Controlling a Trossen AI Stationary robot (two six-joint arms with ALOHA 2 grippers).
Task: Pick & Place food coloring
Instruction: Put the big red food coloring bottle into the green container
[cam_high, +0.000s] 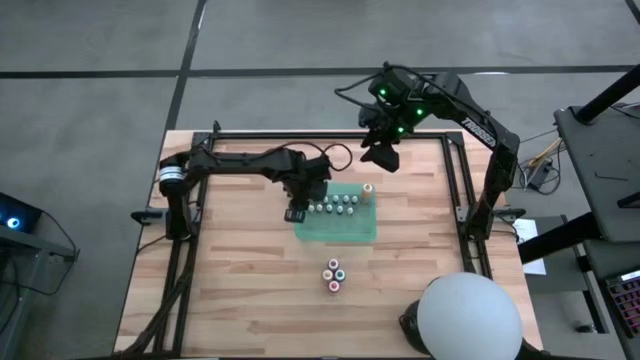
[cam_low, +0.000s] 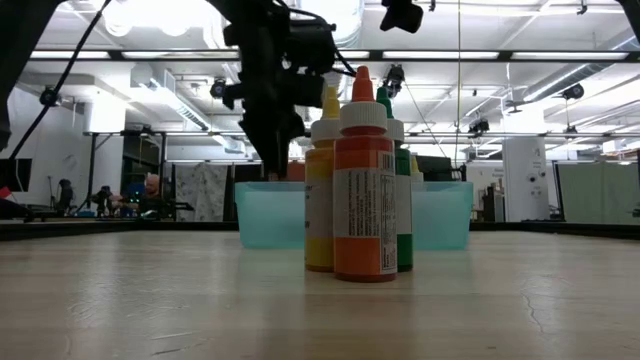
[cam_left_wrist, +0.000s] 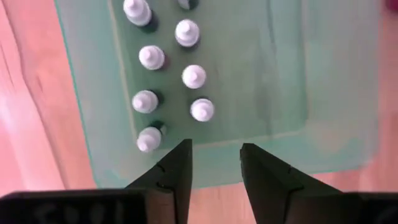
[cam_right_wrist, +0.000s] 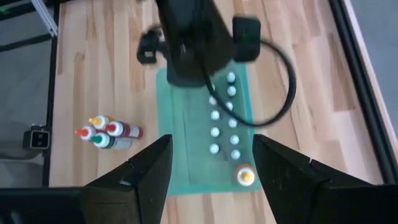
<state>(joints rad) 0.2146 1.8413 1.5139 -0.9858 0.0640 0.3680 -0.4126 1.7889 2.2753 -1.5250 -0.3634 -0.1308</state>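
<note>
We hung our left gripper (cam_left_wrist: 214, 171), parted and empty, just short of about twelve bottles (cam_left_wrist: 194, 76) already in the tray (cam_left_wrist: 323, 74); four bottles (cam_high: 334, 275) remained outside.

Pale wooden table (cam_high: 240, 290) framed by dark rails; flat green tray (cam_high: 345, 228) near its middle; white dome (cam_high: 468, 318) at one corner. Beyond, seated person (cam_low: 150, 189) under bright ceiling lights (cam_low: 150, 15).

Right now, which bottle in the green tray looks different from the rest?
The orange-capped bottle at the tray's end nearest the right arm; the others in the rows have pale caps.
</note>
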